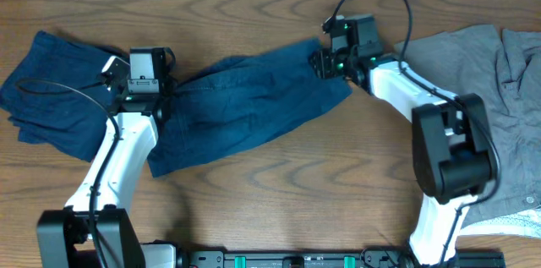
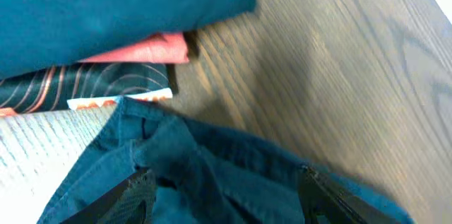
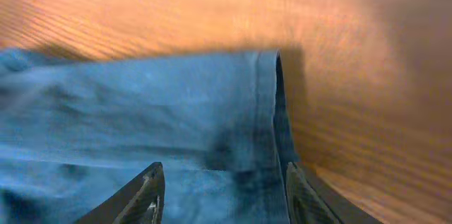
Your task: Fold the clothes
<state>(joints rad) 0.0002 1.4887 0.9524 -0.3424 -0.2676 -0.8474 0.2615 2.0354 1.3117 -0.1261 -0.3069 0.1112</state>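
A navy garment (image 1: 245, 107) lies spread slantwise across the table's middle. My left gripper (image 1: 161, 92) is over its left end, open, with bunched fabric (image 2: 212, 174) between the fingers (image 2: 226, 199). My right gripper (image 1: 328, 63) is over its upper right end, open, its fingers (image 3: 222, 196) straddling the hemmed edge (image 3: 265, 111). A second navy garment (image 1: 51, 90) lies folded at the far left. In the left wrist view it shows as a folded layer (image 2: 120, 12).
Grey garments (image 1: 499, 73) lie heaped at the right edge, partly under the right arm. In the left wrist view a pink patch (image 2: 152, 51) and a dark piece with orange lines (image 2: 85, 86) show beside the folded layer. Bare wood (image 1: 296, 200) runs along the front.
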